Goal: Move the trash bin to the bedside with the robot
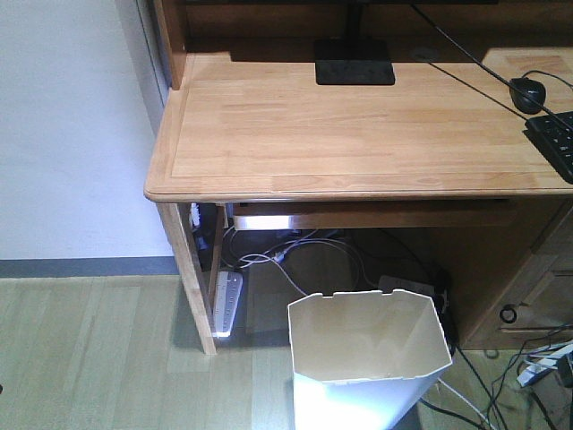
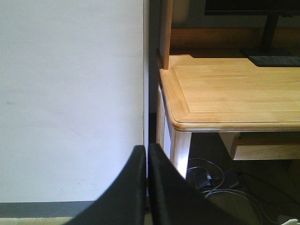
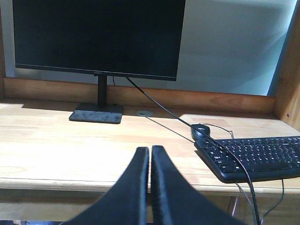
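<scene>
Fig. My left pincer [image 2: 146, 148] and right pincer [image 3: 150, 149] are both pressed closed and empty. The bin [image 1: 369, 345] stands upright on the floor [image 1: 89, 358], below both and probably nearer my right.

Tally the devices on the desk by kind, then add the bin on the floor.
monitor: 1
keyboard: 1
mouse: 1
trash bin: 1
Total: 4
</scene>
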`<state>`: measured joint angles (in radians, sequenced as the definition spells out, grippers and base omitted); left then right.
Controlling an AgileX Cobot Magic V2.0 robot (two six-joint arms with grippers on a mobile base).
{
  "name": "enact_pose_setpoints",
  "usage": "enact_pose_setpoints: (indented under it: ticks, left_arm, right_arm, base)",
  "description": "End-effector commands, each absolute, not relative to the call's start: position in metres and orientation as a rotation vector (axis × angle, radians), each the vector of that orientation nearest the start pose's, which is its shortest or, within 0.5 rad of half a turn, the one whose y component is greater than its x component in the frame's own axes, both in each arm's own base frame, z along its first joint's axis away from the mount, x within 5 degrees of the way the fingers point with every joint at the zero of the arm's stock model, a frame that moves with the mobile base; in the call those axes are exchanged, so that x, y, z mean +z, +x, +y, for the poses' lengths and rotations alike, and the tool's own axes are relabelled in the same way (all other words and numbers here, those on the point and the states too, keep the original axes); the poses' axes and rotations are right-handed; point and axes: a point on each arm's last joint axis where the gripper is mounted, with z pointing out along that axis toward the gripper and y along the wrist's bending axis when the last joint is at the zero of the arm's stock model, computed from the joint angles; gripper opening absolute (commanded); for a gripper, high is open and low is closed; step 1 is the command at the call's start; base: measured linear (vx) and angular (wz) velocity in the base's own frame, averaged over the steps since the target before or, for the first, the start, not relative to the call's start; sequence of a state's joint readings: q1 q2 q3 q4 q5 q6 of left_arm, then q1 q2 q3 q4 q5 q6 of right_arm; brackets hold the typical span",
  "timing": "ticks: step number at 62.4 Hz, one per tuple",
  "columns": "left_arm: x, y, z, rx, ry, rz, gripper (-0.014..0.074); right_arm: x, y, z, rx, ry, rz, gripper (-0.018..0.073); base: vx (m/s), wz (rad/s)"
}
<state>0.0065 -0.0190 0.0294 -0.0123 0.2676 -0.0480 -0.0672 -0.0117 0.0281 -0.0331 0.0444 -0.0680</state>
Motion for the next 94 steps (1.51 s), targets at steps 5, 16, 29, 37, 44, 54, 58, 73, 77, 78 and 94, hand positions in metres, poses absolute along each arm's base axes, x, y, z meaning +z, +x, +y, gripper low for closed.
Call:
enact_pose_setpoints:
  ticks: [5,16,29,37,44,54,58,73,77,78,94]
  left_arm:
    - [0.178,0.056,0.0,-0.054,-0.063,1.705,-0.0006]
    - [0.178,0.056,0.0,-0.054,-0.063,1.705,-0.0006]
    - [0.178,0.056,0.0,-0.054,-0.063,1.705,-0.0006]
    - [0.178,0.056,0.0,-0.054,-0.063,1.705,-0.0006]
    - [0.178,0.056,0.0,-0.054,-0.063,1.705,-0.0006]
    - [0.178,0.056,0.0,-0.054,-0.063,1.705,-0.0006]
    - [0.178,0.056,0.0,-0.054,-0.063,1.705,-0.0006]
    - [0.178,0.056,0.0,-0.054,-0.063,1.705,-0.0006]
    - [0.178,0.056,0.0,-0.054,-0.063,1.705,-0.0006]
    - [0.178,0.056,0.0,-0.054,-0.063,1.705,-0.0006]
    - [0.178,0.056,0.0,-0.054,-0.063,1.705,-0.0006]
  right_arm:
    - [0.201,0.056,-0.004,-0.15,-0.042,1.482,-0.0011]
    - [0.202,0.056,-0.004,-0.151,-0.042,1.471,-0.0011]
    - [0.214,0.054,-0.003,-0.141,-0.032,1.412,-0.0011]
    - [0.236,0.052,-0.003,-0.143,-0.03,1.367,-0.0011]
    - [0.257,0.056,-0.004,-0.135,-0.023,1.38,-0.0011]
    - [0.281,0.073,-0.005,-0.122,-0.015,1.494,-0.0011]
    - [0.287,0.081,-0.005,-0.114,-0.009,1.551,-0.0011]
    - [0.285,0.105,-0.007,-0.079,0.019,1.672,-0.0011]
    - [0.283,0.109,-0.007,-0.069,0.029,1.694,-0.0011]
    - [0.282,0.109,-0.007,-0.068,0.029,1.7,-0.0011]
    - [0.276,0.118,-0.007,-0.071,0.025,1.755,0.0031]
  base:
    - [0.0,0.0]
    - [0.0,0.0]
    - [0.0,0.0]
    - [0.0,0.0]
    - [0.0,0.0]
    - [0.0,0.0]
    - [0.0,0.0]
    - [0.0,0.0]
    - [0.0,0.0]
    - [0.0,0.0]
    - [0.0,0.0]
